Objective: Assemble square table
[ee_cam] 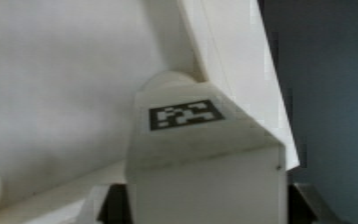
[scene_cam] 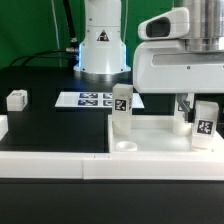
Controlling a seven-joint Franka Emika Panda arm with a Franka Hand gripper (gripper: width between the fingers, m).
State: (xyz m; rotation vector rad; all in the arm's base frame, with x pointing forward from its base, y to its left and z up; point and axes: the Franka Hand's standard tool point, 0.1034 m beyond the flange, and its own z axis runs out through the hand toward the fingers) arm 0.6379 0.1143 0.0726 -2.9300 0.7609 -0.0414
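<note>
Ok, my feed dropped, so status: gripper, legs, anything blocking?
Gripper shut on a leg at the tabletop edge, exterior view's right. Second leg upright on the tabletop. Third leg upright too, fourth loose, far off. Nothing blocking seen.

Even, diffuse light filled the exterior view, so the white tabletop (scene_cam: 150,132) and the arm base (scene_cam: 102,45) glared almost featureless against the black desk (scene_cam: 50,125), where shadows hardly showed. That picture was coarse and soft. The wrist view was dimmer and blurred: the close leg (ee_cam: 194,165) lay out of focus, its tag (ee_cam: 185,114) smeared and its lower face in grey shade.
</note>
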